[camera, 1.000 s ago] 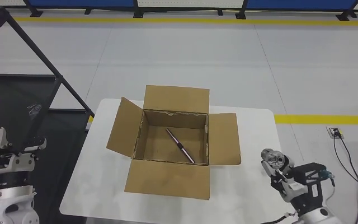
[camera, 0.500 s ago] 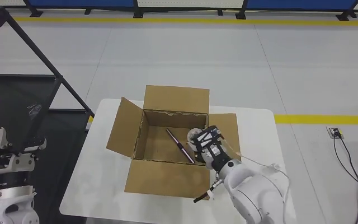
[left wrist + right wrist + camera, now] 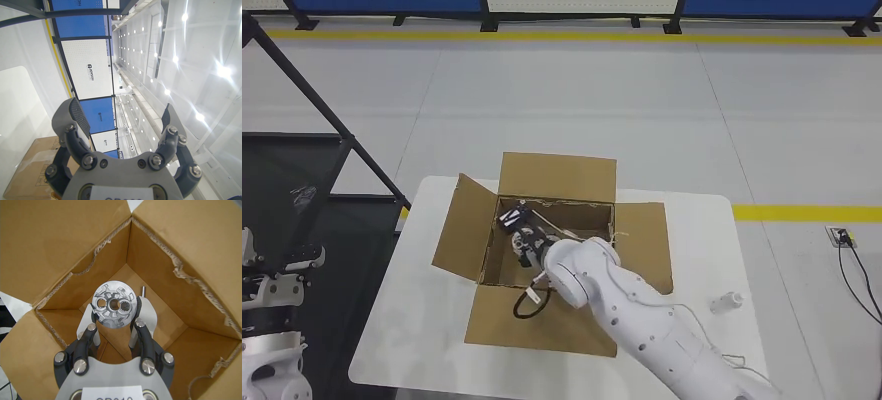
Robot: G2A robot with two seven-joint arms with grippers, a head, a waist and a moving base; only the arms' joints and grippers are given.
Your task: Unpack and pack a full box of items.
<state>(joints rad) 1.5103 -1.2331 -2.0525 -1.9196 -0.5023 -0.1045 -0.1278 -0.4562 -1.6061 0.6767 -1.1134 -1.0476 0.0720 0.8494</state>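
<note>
While the right gripper [image 3: 115, 306] clamps it by the rim, the metal disc [image 3: 105, 318] — grey, round, ribbed, with three holes across its middle — hangs inside the open cardboard box [image 3: 170, 256] near a steel rod [image 3: 143, 291]; the left gripper [image 3: 122, 109] gapes wide.

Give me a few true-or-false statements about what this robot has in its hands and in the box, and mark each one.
1. The right fingers grip a round metal disc. True.
2. The cardboard box is closed. False: its flaps are folded open.
3. A metal rod lies inside the cardboard box. True.
4. The left fingers hold a second disc. False: the left fingers are spread apart with nothing between them.
</note>
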